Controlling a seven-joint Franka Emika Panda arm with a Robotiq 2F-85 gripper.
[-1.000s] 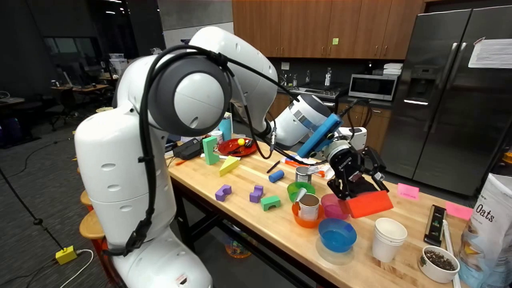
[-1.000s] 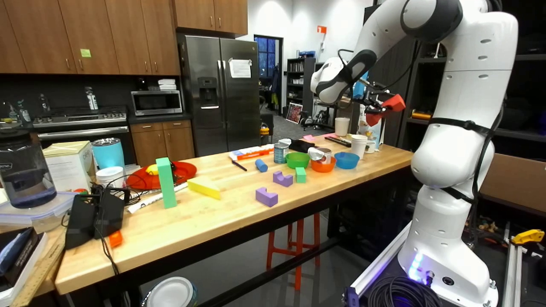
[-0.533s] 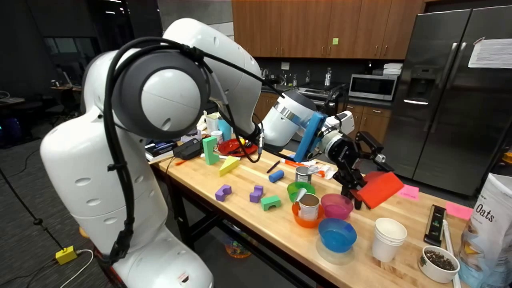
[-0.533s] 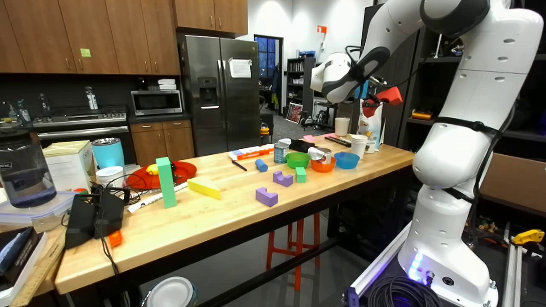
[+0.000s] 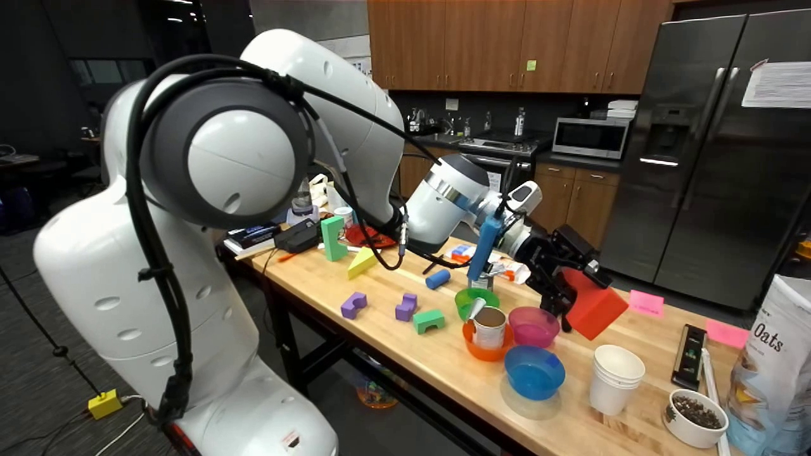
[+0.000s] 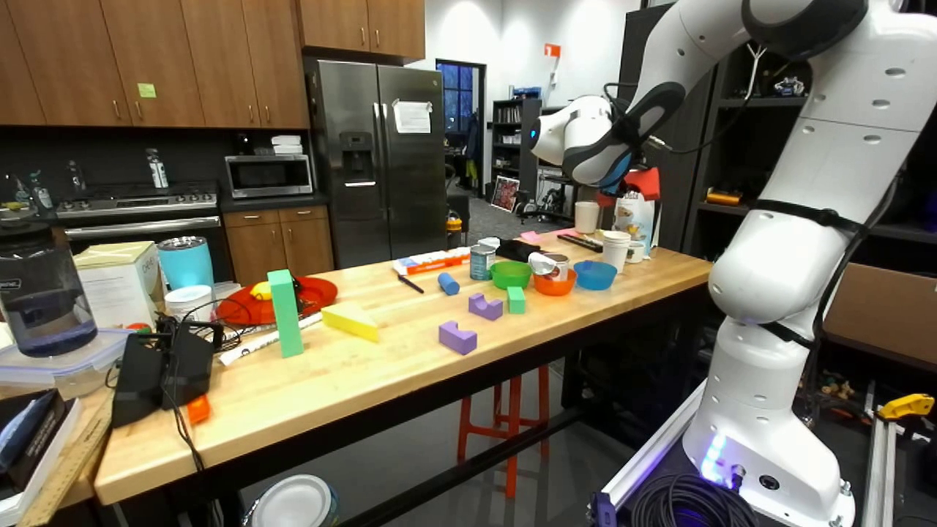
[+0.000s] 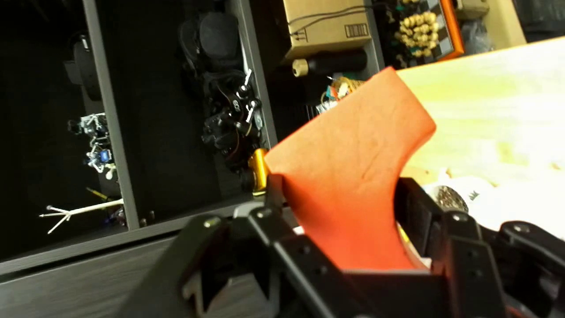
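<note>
Clasping an orange-red block (image 7: 348, 141), the black gripper (image 7: 342, 194) has its jaws parted by just the block's width in the wrist view, fingers (image 7: 419, 214) bearing on either side, one of them a smooth concave curve. The block's flat, matte face carries faint creases; beyond it show a brown cardboard box (image 7: 329, 28) and the pale wood tabletop (image 7: 481, 97). In an exterior view, the block hangs tilted in the air above the table, near a translucent pink bowl (image 5: 534, 326) and stacked white cups (image 5: 614, 383). An open metal can (image 5: 489, 332) stands in a round orange bowl (image 5: 472, 348); a bag of oats (image 5: 770, 367) slumps nearby. In an exterior view, the arm's glossy white wrist (image 6: 589, 139) hides most of the gripper, while notched purple blocks (image 6: 458, 339), a yellow wedge (image 6: 350, 322) and an upright green block (image 6: 285, 318) sit near a shiny red plate (image 6: 320, 294).
</note>
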